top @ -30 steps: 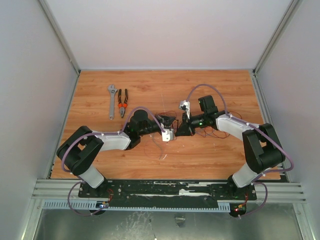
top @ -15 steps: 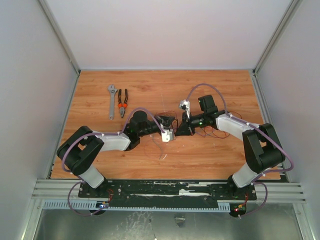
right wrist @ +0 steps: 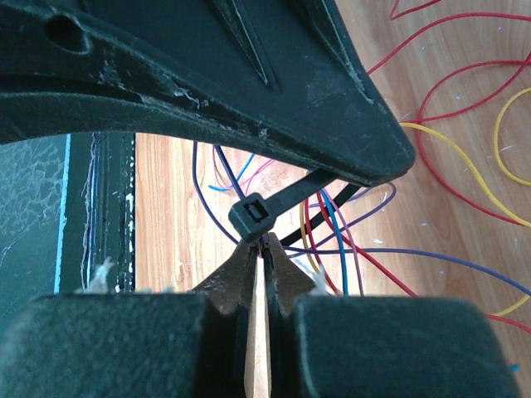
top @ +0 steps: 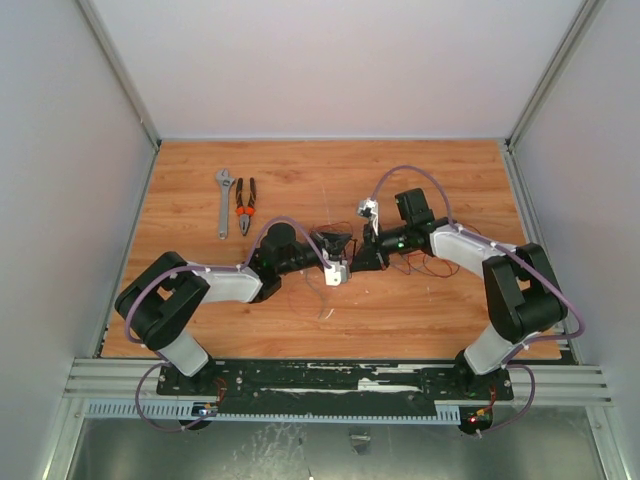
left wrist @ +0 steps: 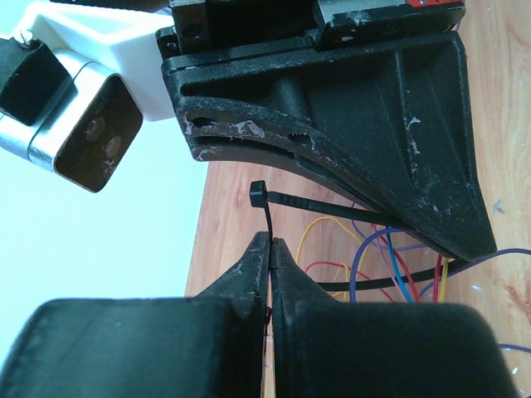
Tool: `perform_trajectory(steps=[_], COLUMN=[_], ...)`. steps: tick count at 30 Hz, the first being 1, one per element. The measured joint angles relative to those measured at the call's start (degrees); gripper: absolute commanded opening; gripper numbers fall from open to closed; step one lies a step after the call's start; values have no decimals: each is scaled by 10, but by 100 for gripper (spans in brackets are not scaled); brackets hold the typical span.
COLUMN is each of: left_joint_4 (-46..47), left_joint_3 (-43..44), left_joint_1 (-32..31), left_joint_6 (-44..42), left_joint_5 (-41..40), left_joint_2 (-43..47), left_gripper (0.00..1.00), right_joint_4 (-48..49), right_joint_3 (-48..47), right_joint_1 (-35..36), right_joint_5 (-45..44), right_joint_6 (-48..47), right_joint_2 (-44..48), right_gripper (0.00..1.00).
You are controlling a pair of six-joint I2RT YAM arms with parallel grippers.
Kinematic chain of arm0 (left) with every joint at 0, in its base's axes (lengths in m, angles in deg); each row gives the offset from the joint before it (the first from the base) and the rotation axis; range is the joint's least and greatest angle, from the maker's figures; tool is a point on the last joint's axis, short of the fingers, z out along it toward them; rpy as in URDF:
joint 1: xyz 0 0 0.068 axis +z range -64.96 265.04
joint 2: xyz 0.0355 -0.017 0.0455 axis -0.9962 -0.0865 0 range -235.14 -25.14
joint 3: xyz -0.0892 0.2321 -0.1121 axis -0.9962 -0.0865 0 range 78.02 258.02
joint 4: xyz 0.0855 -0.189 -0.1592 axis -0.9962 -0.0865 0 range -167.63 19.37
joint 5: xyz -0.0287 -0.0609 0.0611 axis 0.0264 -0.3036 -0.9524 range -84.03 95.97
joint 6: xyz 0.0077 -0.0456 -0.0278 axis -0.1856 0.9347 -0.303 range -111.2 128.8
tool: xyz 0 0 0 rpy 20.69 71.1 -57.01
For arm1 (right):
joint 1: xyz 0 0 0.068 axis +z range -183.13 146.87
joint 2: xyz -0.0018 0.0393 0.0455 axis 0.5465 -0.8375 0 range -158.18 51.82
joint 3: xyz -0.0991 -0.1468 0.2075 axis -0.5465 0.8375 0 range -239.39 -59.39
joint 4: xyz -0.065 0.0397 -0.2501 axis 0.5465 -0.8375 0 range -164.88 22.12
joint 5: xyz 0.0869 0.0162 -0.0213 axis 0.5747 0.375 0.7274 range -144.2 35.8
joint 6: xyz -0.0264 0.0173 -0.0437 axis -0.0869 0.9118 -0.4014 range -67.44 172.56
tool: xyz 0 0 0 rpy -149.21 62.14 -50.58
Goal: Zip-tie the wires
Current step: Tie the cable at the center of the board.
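The black zip tie (left wrist: pixel 258 193) hangs between my two grippers over the middle of the table. My left gripper (left wrist: pixel 270 240) is shut on its strip just below the small head. In the right wrist view my right gripper (right wrist: pixel 261 243) is shut right beneath the head of the zip tie (right wrist: pixel 249 217), and the strap curves away around the wires (right wrist: pixel 335 240). Those thin red, blue, purple and yellow wires (left wrist: pixel 397 264) run through the loop. From above, the left gripper (top: pixel 340 243) and right gripper (top: pixel 358 258) nearly touch.
A grey wrench (top: pixel 224 203) and orange-handled pliers (top: pixel 245 205) lie side by side at the back left of the wooden table (top: pixel 470 170). Loose wire strands (top: pixel 312 297) trail toward the front. White walls enclose the table on three sides.
The right arm has shifted slightly left toward the left gripper. Both grippers stay shut on the zip tie.
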Motion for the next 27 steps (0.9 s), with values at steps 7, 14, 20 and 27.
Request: perform_trajectory(steps=[7,14,20,27], left_joint_4=[-1,-1,0,0], left_joint_3=[-7,-11,-16,-27], left_joint_1=[-2,-2,-4,-10], left_joint_6=[-9,-26,-43,-61], left_joint_5=[-7,-15,-18,-18], left_joint_2=[0,0,0,3], left_gripper=[0,0,0,0], right_joint_4=[-14,-39,-58,-76], right_joint_3=[-8,-16,-28,-30], right_joint_1=[-1,-1,-3,-6], right_joint_5=[0,0,3,4], right_joint_6=[-1,-7,-16,-23], right_joint_2=[-2,-5,-14,-14], right_gripper=[0,0,0,0])
